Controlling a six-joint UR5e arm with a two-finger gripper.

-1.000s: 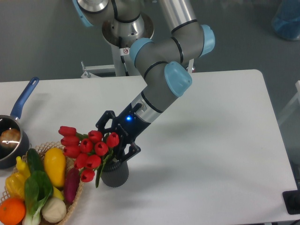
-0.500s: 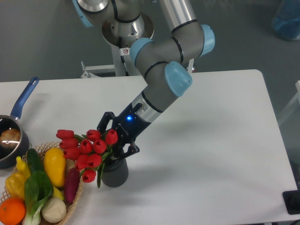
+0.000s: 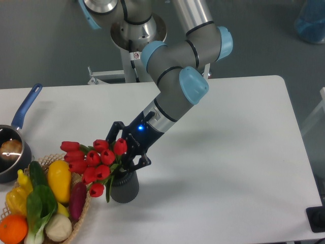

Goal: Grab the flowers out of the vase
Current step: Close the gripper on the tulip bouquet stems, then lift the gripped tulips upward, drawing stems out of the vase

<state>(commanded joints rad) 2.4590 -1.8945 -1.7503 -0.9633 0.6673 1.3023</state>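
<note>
While the black two-finger claw (image 3: 127, 155) sits low over the small dark grey ribbed vase (image 3: 125, 187), I cannot tell whether its fingers have closed on the stems, because the blooms and the claw body hide the gap. The bunch of red tulips with green leaves (image 3: 94, 161) stands in the vase near the front left of the white tabletop (image 3: 228, 152), leaning left over the woven basket of yellow, purple and green vegetables (image 3: 45, 198). To do this step well, I would grip the stems just above the vase mouth, firmly but without crushing, then draw up along the stem line so the vase neither tips nor rides up. I would watch the blooms brushing the basket. A small sticker on the robot's base (image 3: 135, 55) is too small to read; faint lettering shows on the claw body beside the blue light.
</note>
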